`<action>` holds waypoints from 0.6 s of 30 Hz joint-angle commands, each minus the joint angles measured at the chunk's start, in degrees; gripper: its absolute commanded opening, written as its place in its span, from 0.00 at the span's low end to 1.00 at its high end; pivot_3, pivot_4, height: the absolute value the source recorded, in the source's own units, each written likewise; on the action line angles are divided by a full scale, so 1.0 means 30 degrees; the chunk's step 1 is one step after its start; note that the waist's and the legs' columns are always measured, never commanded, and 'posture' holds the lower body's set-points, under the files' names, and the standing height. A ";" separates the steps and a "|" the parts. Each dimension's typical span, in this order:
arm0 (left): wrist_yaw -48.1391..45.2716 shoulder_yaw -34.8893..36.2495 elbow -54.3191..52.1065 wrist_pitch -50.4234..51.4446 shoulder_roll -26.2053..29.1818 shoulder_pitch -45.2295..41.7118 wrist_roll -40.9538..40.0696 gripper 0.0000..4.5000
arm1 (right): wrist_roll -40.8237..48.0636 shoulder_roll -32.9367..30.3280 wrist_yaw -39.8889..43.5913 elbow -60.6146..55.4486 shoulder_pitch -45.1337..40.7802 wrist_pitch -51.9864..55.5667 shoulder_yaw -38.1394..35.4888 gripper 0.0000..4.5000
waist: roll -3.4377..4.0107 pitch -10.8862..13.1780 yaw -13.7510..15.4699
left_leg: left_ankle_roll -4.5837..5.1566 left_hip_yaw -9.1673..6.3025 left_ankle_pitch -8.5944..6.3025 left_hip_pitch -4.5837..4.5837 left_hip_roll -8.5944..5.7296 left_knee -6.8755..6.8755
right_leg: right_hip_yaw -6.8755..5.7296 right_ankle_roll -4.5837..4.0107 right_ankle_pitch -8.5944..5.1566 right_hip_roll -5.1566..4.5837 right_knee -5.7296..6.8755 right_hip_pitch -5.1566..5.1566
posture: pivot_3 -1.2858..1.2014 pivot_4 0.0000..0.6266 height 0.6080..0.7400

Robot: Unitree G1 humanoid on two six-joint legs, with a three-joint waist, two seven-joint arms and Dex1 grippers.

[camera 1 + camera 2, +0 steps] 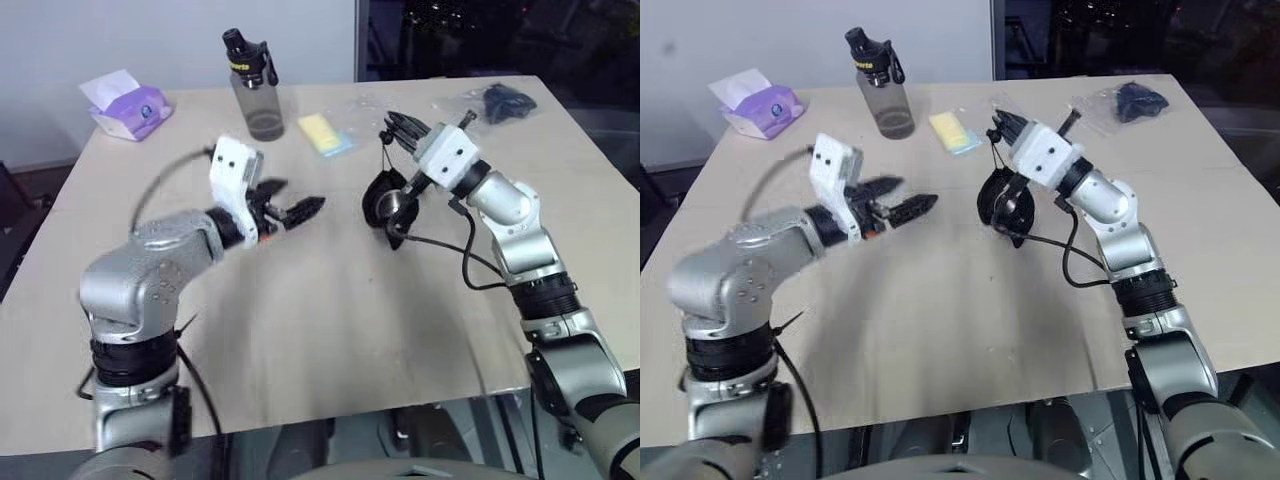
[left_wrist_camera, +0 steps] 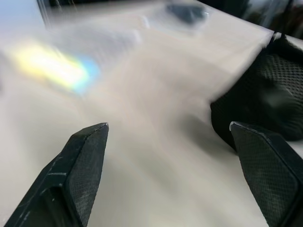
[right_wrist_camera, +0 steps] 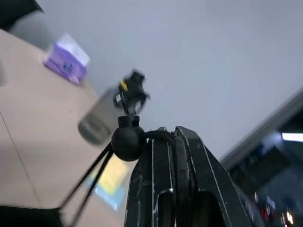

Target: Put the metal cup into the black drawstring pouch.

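The black drawstring pouch (image 1: 383,200) hangs by its thin cord just above the table's middle. Its mesh side also shows in the left wrist view (image 2: 265,94). A glint of shiny steel in the pouch's mouth is the metal cup (image 1: 403,206), mostly hidden by the fabric. My right gripper (image 1: 392,126) is raised above the pouch and shut on the drawstring cord (image 3: 158,136), with the round cord stopper (image 3: 127,140) just beside its fingers. My left gripper (image 1: 300,202) stands open a short way left of the pouch, with nothing between its fingers (image 2: 85,156).
A tall grey bottle (image 1: 255,90) with a black cap stands at the back. Left of it lies a purple tissue pack (image 1: 130,108), right of it a yellow packet (image 1: 325,133). A dark bundle in a clear bag (image 1: 505,100) lies at the back right.
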 commanded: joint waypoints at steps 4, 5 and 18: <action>-0.1474 -0.1548 0.0236 -0.3920 -0.1093 -0.1187 0.0298 0.95 | -0.0867 -0.0254 0.0539 -0.1320 -0.0503 -0.0896 0.0786 0.00 | -0.0002 0.0002 0.0144 | 0.0002 0.0029 0.0000 -0.0043 0.0002 -0.0011 | -0.0005 0.0026 0.0013 0.0009 -0.0003 -0.0045 | 0.52 0.24 1.00; -0.1499 -0.1567 0.0370 -0.4007 -0.1204 -0.1285 0.0244 0.95 | -0.0986 -0.0228 0.0571 -0.1395 -0.0514 -0.0926 0.0904 0.00 | -0.0002 0.0002 0.0142 | 0.0002 0.0041 0.0000 -0.0048 0.0004 -0.0017 | -0.0005 0.0055 0.0030 0.0018 0.0000 -0.0053 | 0.52 0.24 1.00; -0.1314 -0.1006 0.0777 -0.3757 -0.1803 -0.1528 -0.0926 0.48 | -0.1494 0.0140 0.0626 -0.1499 -0.0440 -0.1105 0.1445 0.00 | -0.0004 0.0002 0.0095 | 0.0014 0.0095 -0.0003 -0.0047 0.0032 -0.0040 | -0.0002 0.0081 0.0041 0.0058 0.0045 -0.0083 | 0.52 0.24 1.00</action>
